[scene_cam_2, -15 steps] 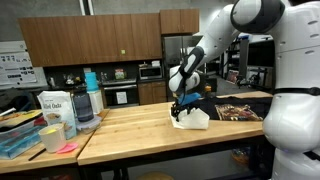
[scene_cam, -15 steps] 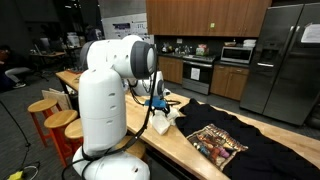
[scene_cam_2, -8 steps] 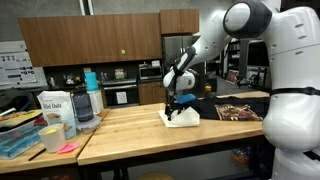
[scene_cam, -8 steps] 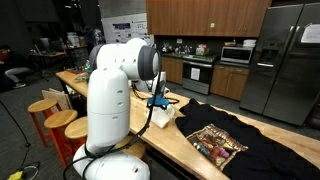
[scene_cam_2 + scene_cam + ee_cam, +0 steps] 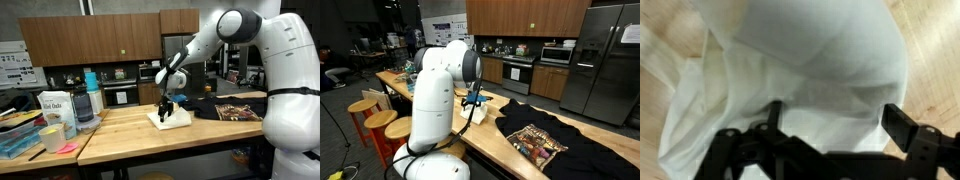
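Wrist view puts us right over the white cloth (image 5: pixel 810 60). It lies directly beneath the gripper (image 5: pixel 832 112), whose fingers stand spread wide with nothing pinched between them. The bunched fabric runs diagonally from lower left to upper right across the wooden countertop (image 5: pixel 935 70). In both exterior views we see the gripper (image 5: pixel 165 106) pointing straight down, its tips at or on the cloth (image 5: pixel 170 119); we cannot confirm contact. Just beyond lies a black printed T-shirt (image 5: pixel 236 110), apart from the cloth. Against a second ago, gripper and cloth have shifted together along the counter, away from the T-shirt and toward the containers (image 5: pixel 58 108) at the far end.
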### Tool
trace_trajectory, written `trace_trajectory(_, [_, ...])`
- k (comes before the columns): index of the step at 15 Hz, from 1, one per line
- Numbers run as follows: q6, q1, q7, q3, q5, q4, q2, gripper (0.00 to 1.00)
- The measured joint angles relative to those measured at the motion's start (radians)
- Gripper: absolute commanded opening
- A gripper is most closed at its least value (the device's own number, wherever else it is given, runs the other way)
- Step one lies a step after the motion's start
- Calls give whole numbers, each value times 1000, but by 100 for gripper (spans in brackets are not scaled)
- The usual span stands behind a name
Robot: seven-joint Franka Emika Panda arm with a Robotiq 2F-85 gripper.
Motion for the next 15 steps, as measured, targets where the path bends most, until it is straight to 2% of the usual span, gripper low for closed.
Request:
trace_trajectory(2, [-20, 10, -18, 14, -25, 10, -8, 100])
trace_trajectory(6, [-23, 75, 71, 16, -193, -4, -77, 100])
trace_trajectory(11, [-30, 150, 387, 2, -504, -50, -182, 100])
trace_trajectory(15, [-100, 165, 625, -18, -713, -53, -184, 100])
